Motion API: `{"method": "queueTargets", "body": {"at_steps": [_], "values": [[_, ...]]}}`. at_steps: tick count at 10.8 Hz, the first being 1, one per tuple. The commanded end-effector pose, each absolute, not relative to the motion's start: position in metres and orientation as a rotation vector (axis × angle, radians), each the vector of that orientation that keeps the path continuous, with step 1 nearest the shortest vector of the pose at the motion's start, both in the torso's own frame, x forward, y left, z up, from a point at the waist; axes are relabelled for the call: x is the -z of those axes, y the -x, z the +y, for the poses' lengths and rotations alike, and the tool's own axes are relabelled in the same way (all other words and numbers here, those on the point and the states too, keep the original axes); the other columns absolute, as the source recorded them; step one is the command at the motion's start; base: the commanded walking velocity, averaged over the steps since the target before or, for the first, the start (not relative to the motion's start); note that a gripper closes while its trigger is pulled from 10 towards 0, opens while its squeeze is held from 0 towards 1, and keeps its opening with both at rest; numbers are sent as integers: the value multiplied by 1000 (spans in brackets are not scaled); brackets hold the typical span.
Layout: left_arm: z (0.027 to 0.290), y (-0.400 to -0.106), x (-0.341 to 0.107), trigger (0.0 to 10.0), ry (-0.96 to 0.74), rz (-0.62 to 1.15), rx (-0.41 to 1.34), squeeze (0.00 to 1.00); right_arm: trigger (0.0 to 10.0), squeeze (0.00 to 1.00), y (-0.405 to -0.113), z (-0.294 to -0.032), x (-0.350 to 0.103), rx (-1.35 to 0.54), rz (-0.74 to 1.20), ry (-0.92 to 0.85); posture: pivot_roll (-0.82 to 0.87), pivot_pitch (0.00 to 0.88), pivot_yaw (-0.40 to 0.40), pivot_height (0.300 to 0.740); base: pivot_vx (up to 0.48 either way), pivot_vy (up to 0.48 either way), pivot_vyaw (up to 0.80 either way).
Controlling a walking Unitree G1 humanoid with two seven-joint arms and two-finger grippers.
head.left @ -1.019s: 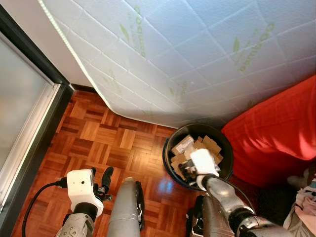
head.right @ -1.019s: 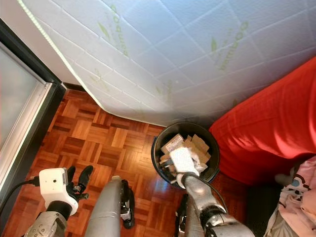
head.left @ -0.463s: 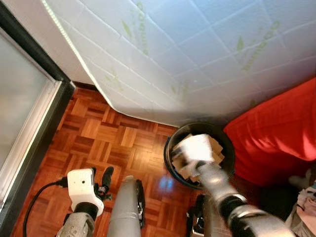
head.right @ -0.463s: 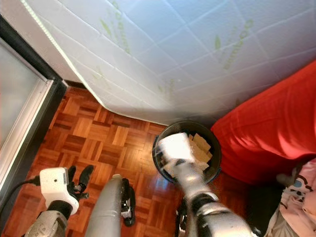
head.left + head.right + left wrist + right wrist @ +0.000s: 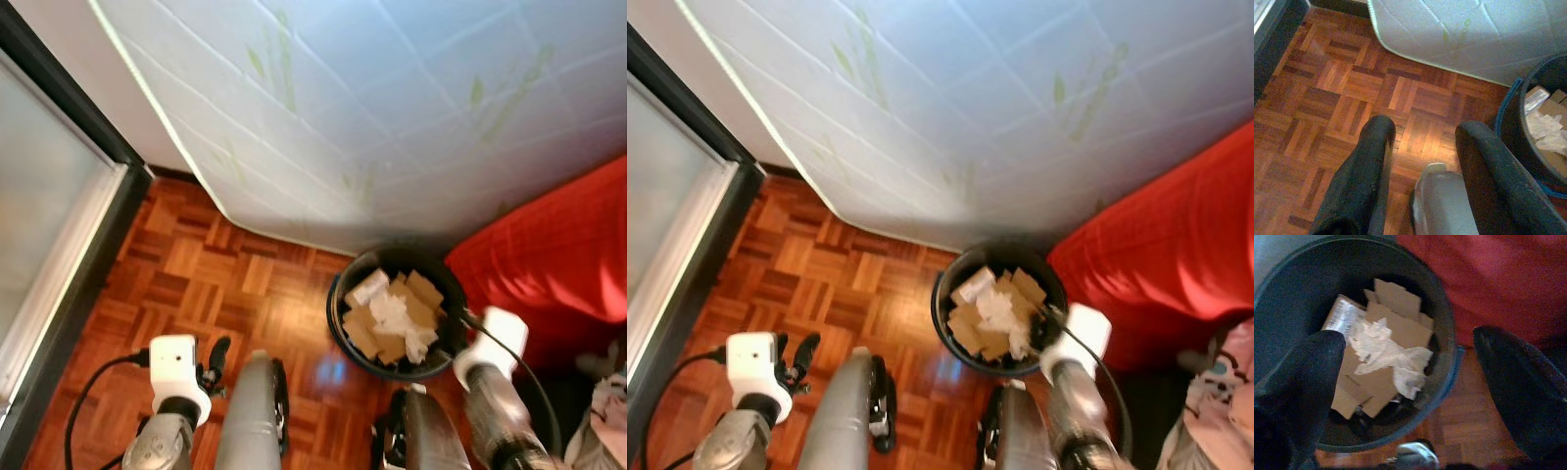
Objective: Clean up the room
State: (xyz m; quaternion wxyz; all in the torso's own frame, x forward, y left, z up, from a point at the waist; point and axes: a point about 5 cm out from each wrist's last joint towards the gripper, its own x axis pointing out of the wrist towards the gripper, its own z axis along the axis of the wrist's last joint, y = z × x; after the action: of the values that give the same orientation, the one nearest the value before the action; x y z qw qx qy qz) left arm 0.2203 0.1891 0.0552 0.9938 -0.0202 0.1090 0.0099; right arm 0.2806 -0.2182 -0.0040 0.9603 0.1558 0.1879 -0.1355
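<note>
A black bin [image 5: 446, 333] stood on the parquet floor [image 5: 196, 284], near the lower edge of a white mattress [image 5: 392, 108] that leaned behind it and just beside a red cover [image 5: 558, 255]. Inside the bin lay brown cardboard pieces [image 5: 1396, 328] and, on top of them, a crumpled white tissue [image 5: 1386, 352]; a silvery packet [image 5: 1339, 318], a little blurred, was at one side. The right gripper [image 5: 1415, 382] hung at the bin's rim, its jaws spread wide and empty. The left gripper [image 5: 1430, 161] was low over the floor, well apart from the bin, its jaws also spread with nothing between them. A dark door frame [image 5: 69, 284] ran along the left.
</note>
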Motion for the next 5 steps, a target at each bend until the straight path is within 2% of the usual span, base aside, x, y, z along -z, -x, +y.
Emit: {"method": "queueTargets", "body": {"at_steps": [1, 4, 5], "values": [[198, -213, -37, 10000, 26, 284, -38, 0, 10000, 0, -264, -221, 18, 296, 421, -330, 141, 231, 27, 691, 0, 0, 0], [204, -219, -4, 10000, -7, 384, -24, 0, 10000, 0, -249, -205, 32, 283, 460, -361, 112, 129, 45, 740, 0, 0, 0], [204, -221, 0, 10000, -8, 394, -22, 0, 10000, 0, -248, -204, 33, 284, 466, -366, 103, 108, 46, 740, 0, 0, 0]]}}
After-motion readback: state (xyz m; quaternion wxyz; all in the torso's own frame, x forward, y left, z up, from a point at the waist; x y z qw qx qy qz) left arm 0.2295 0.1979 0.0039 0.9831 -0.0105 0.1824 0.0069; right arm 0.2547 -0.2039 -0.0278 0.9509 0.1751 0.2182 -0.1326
